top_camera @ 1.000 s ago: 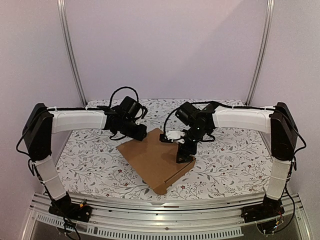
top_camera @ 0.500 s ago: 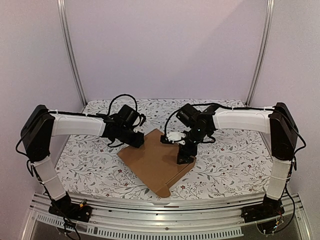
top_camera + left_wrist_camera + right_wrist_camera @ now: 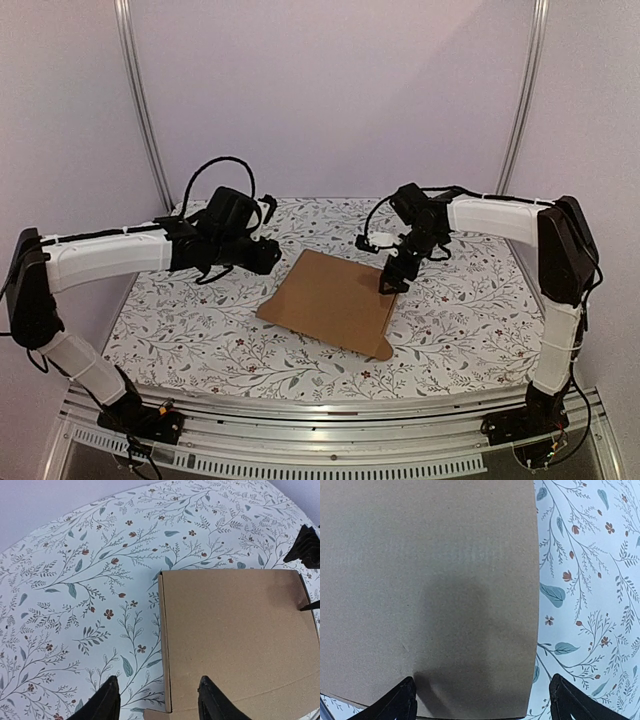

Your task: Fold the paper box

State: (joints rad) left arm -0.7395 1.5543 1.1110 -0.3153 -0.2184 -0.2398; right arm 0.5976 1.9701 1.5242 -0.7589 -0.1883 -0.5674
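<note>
- The left fingers (image 3: 268, 262) stand partly apart and grip nothing. In their own wrist view one tip (image 3: 107, 702) hangs over the tabletop (image 3: 180, 330) and the other over the paper box (image 3: 330, 300), with the box's edge running between them.
- The right fingers (image 3: 389, 284) are spread wide and also hold nothing. One tip is over the cardboard and the other is past the box's opposite edge.
- Whether either pair touches the box I cannot tell.
- The paper box lies flat on the tabletop, between the two pairs of fingers.
- A second ago the left fingers were right at the box's far edge on the left arm's side. Now they have drawn back and sit a little apart from it.
- The right fingers were then over the box's right part. Now they are at its far corner on the right arm's side.
- The box had one corner pointing at the arm bases. It has since turned and lies farther from them.
- Count: one box, two arms, two fingers on each.
- Only the top view shows a rounded tab (image 3: 383, 350) at the box's near corner.
- The left wrist view shows a narrow fold strip along the box's edge, with the right fingers at the far side of the box.
- The right wrist view adds a soft shadow on plain cardboard.
</note>
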